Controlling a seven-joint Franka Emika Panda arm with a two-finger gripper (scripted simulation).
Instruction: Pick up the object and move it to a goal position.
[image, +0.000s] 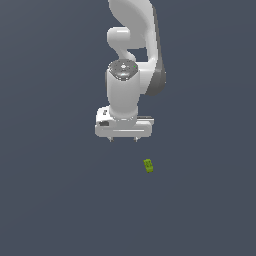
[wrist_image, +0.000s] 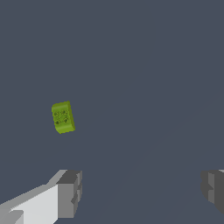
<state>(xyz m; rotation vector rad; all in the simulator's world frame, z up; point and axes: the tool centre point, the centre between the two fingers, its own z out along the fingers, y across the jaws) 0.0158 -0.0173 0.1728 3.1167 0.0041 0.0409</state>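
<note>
The block (image: 148, 165) is a small, matte lime-green box with rounded edges and dark marks stamped on its broad face. In the exterior view it lies on the flat, dull grey-blue floor (image: 55, 200) at about 5 o'clock from the hand (image: 123, 139), apart from it, its long axis tilted slightly off vertical. The smooth white hand has 2 blocky grey fingers (wrist_image: 70, 192) spread wide, holding nothing.

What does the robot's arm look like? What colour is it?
The arm is smooth, rounded and white, with dark grey patches at its joints and a round grey cap bearing a tiny green dot. Its gripper is a wide white bar with two short fingers tipped by blocky grey pads.
</note>
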